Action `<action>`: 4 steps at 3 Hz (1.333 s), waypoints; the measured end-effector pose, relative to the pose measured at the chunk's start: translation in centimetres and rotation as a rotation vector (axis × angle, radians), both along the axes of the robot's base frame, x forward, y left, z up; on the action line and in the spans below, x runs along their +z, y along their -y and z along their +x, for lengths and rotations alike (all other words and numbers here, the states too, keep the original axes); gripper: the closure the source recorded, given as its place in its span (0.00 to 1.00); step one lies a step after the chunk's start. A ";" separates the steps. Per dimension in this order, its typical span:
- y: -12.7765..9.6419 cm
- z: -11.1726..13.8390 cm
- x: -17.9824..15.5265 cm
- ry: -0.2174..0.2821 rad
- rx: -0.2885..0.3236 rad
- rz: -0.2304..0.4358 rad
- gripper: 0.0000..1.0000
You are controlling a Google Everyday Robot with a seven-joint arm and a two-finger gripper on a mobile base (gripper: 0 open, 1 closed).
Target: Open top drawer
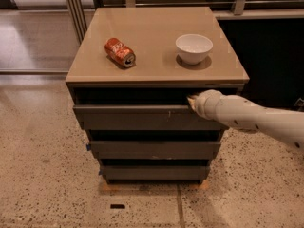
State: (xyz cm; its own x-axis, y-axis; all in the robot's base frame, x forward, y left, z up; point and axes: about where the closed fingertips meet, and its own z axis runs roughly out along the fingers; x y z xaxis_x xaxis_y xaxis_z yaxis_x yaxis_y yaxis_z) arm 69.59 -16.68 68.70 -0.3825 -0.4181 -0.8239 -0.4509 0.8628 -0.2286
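- Currently, my gripper [192, 102] sits at the upper edge of the top drawer [137, 118], towards the right end of its front.
- Gripper state: it is shut, but I cannot tell whether it has hold of the drawer edge. Only its tip shows, against the dark gap.
- My arm [251, 120] reaches in from the right and crosses the right end of the drawer front, hiding that part.
- Top drawer location: directly under the cabinet top [152, 72]. Its flat dark front carries a small white scratch near the middle. A dark gap shows between its upper edge and the cabinet top.
- Below it are the middle drawer [154, 149] and the bottom drawer [154, 172], both with plain dark fronts.
- On the cabinet top: a red can [120, 52] lying on its side at the left, and a white bowl [194, 48] upright at the right. They are well apart, and both are set back from the front edge.
- Nothing stands on the speckled floor [42, 175] in front of the drawers. A small dark mark [117, 206] lies on it near the bottom of the view.
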 end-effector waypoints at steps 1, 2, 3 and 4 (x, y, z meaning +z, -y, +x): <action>0.0 0.0 0.3 0.000 0.000 0.000 1.00; 2.2 -1.4 0.9 -0.033 0.012 -0.007 1.00; 5.1 -4.3 1.6 -0.113 0.037 0.021 1.00; 4.9 -5.7 1.0 -0.170 0.065 0.027 1.00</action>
